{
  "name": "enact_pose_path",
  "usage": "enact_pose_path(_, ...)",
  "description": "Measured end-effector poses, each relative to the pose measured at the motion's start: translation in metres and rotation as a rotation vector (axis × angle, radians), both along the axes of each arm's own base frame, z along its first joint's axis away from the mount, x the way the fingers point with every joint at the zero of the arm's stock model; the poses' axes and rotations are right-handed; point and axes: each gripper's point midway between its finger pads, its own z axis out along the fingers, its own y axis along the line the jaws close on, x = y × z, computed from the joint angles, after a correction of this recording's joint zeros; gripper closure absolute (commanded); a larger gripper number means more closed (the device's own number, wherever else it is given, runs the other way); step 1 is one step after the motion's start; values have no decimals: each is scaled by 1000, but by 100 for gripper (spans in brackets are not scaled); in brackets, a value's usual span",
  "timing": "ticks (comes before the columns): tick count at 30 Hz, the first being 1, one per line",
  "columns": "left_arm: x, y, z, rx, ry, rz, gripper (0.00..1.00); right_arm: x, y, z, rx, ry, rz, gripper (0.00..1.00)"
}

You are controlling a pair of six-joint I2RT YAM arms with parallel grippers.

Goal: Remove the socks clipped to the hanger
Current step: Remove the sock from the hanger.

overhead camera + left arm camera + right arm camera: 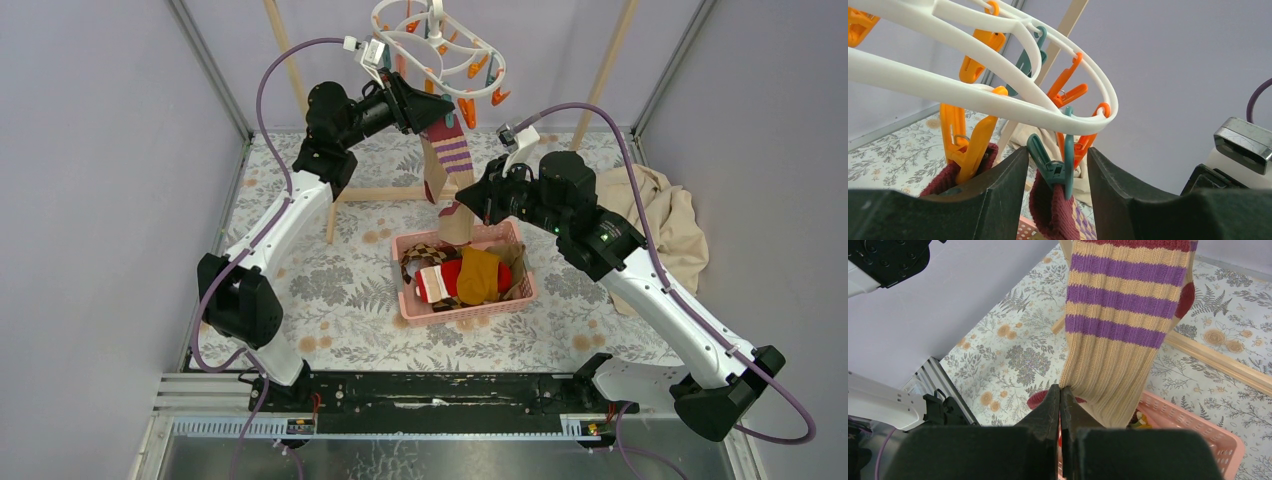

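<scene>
Up at the hanger (923,85), your left pincer (1058,160) stands partly open. Its fingers sit either side of a teal clip (1050,170), with a gap showing on each side. That clip bites the maroon cuff of the striped sock (1118,315), which hangs straight down over the pink basket (470,312).

Your right pincer (1060,392) has its fingers pressed together right at that sock's side edge. You cannot tell from here whether any fabric is caught between them.

By the look of it, you are well past halfway. An argyle sock (415,262), a red Santa sock (440,280) and a mustard sock (480,275) already lie in the basket. The striped sock is left, and an orange clip (968,145) just beside it holds a second maroon cuff, either its pair or another fold of it. The other clips in view hang bare.

The counter (330,290) wears a flat fern-and-flower print. A beige cloth (675,215) is heaped at its right side, the wooden rack (380,192) stands at the back, and plain lilac walls close it in.
</scene>
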Motion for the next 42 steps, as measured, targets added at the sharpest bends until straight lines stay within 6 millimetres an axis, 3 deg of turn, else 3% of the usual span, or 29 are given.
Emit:
enact_pose_path(7,0,0,0,-2,4,-1,56,-1,0,0,1,1,4,100)
enact_pose_path(13,0,0,1,-8,10,-3,85,-1,0,0,0,1,4,100)
enact_pose_path(19,1,-1,1,-12,4,-3,85,-1,0,0,0,2,5,100)
enact_pose_path(28,1,-1,1,-11,4,-3,80,-4,-2,-3,-9,13,5,100)
enact_pose_path(34,1,-1,0,-7,-1,-1,52,-10,-7,-16,-22,28,4,100)
enact_pose_path(42,3,0,-11,12,20,3,40,-13,-10,-53,-71,90,3,100)
